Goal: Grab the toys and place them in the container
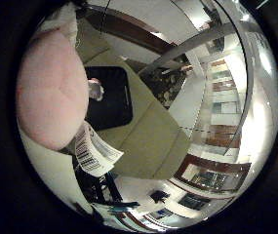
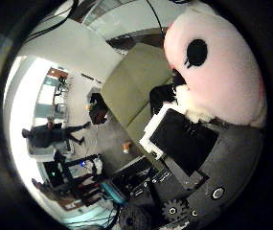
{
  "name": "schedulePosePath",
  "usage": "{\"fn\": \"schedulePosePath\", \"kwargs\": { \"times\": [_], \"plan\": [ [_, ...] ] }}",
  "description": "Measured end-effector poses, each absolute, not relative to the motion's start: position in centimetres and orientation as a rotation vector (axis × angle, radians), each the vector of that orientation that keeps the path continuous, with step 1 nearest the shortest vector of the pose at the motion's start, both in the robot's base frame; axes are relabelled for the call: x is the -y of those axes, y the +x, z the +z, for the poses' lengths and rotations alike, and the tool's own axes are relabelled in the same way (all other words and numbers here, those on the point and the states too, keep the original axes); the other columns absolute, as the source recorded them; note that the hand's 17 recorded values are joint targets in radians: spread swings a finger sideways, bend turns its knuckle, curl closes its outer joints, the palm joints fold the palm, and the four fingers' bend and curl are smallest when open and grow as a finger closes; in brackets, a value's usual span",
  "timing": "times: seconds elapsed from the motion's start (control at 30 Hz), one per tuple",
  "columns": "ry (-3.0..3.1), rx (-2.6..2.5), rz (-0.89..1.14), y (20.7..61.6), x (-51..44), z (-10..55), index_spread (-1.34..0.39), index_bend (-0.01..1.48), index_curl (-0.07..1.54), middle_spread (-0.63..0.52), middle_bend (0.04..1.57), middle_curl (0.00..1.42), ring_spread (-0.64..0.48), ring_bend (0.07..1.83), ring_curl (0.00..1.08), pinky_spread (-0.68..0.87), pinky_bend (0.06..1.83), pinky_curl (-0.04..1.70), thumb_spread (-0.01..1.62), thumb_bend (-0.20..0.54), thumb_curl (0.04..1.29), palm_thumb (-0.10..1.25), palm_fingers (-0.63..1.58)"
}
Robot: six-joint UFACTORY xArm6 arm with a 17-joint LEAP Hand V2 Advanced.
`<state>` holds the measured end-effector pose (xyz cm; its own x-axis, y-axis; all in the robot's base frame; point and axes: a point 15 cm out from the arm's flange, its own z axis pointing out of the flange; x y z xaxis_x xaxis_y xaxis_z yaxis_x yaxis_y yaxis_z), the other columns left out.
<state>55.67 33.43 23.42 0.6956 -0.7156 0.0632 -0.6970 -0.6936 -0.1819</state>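
Note:
A pink plush toy (image 2: pixel 213 62) with a black eye fills much of the right thumb side palm view, close to the palm. My hand (image 2: pixel 179 134) shows as white and black finger parts pressed against the toy's side, curled on it. In the right little finger side palm view the same toy (image 1: pixel 49 88) is a large pink mass with a white printed tag (image 1: pixel 98 151) hanging from it. Below it, a black container (image 1: pixel 114 97) lies on an olive green table (image 1: pixel 163 136). A small pale object (image 1: pixel 96 90) sits inside the container beside the toy.
The olive table also shows in the right thumb side palm view (image 2: pixel 131 81), with floor beyond its edge. Shelving (image 1: pixel 217 88) and room furniture stand around. Dark equipment (image 2: pixel 141 177) sits on the floor beside the table.

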Motion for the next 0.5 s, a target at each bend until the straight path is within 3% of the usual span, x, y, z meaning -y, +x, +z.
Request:
{"fn": "schedulePosePath", "kwargs": {
  "times": [0.23, 0.37, 0.4, 0.5],
  "plan": [
    [-2.732, -1.143, -0.209, 56.4, -34.3, 22.6, -0.29, 1.07, 0.97, -0.16, 1.29, 0.91, -0.32, 1.21, 1.05, -0.21, 1.27, 1.08, 0.44, -0.022, 0.95, 1.06, 1.08],
    [-2.714, -1.148, -0.217, 56.9, -34.2, 22.7, -0.29, 1.02, 0.96, -0.17, 1.23, 0.91, -0.31, 1.20, 1.03, -0.22, 1.31, 1.05, 0.66, -0.026, 0.89, 0.97, 1.06],
    [-2.712, -1.149, -0.219, 57.0, -34.1, 22.7, -0.29, 0.97, 0.95, -0.17, 1.20, 0.90, -0.31, 1.19, 1.01, -0.22, 1.30, 1.03, 0.71, -0.054, 0.86, 0.91, 1.03],
    [-2.709, -1.157, -0.221, 57.4, -33.3, 22.7, -0.32, 0.78, 0.91, -0.18, 1.10, 0.86, -0.29, 1.16, 0.92, -0.27, 1.22, 0.92, 0.89, -0.043, 0.73, 0.81, 1.00]
  ]
}}
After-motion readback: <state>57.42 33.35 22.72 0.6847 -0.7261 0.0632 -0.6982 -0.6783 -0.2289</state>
